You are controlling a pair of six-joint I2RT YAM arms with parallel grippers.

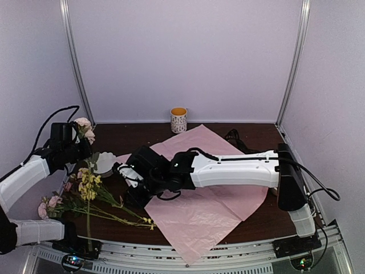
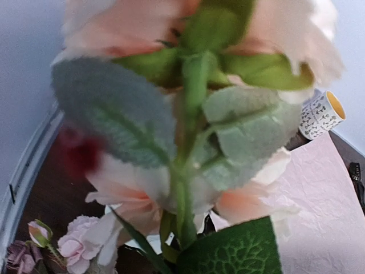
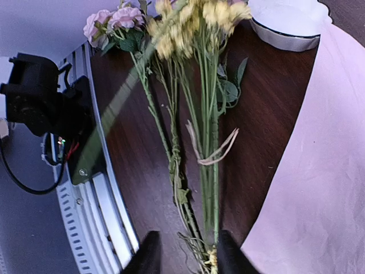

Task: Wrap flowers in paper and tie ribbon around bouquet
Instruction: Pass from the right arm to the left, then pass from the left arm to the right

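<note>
Fig. 1. My left arm point(image 1: 23, 178) and right arm point(image 1: 236, 169): white moulded link shells, black joint housings, loose black cables point(image 1: 320, 191).

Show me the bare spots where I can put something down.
Free: dark wooden tabletop between the white patterned cup and the left gripper; the near corner of the lilac-pink paper sheet; the table strip to its right. Crowded: the left side, with pale pink and yellow flowers and the right gripper.

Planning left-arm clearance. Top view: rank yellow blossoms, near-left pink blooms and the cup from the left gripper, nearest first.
From the left gripper:
1. yellow blossoms, just toward the near side.
2. pink blooms, near-left corner.
3. cup, at the back, to its right.
</note>
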